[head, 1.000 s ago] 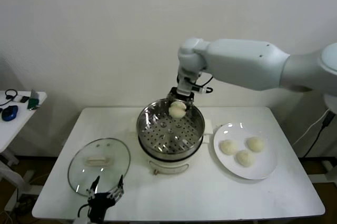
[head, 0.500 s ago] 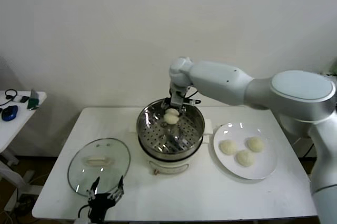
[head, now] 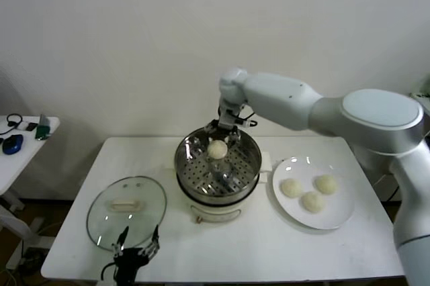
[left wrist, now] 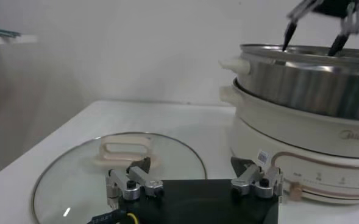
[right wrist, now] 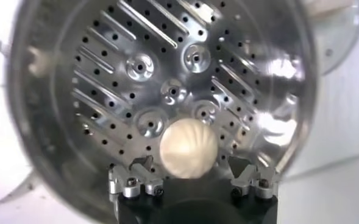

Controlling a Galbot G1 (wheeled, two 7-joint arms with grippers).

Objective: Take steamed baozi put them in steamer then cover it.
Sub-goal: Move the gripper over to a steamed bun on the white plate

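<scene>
One baozi (head: 217,149) lies on the perforated tray inside the steel steamer (head: 183,164), toward its back. My right gripper (head: 226,131) hangs just above it, open. In the right wrist view the baozi (right wrist: 188,149) sits between the spread fingers (right wrist: 141,165) without touching them. Three more baozi (head: 311,201) rest on the white plate (head: 339,219) to the right of the steamer. The glass cover (head: 126,213) with its cream handle lies flat on the table to the left. My left gripper (head: 134,249) is parked open at the cover's near edge.
The steamer stands on a white cooker base (left wrist: 301,140) at mid-table. A side table (head: 20,139) with small items stands at far left. The wall rises right behind the table.
My right gripper has opened over the steamer and let go of the baozi, which now rests on the tray. The left arm has not moved.
</scene>
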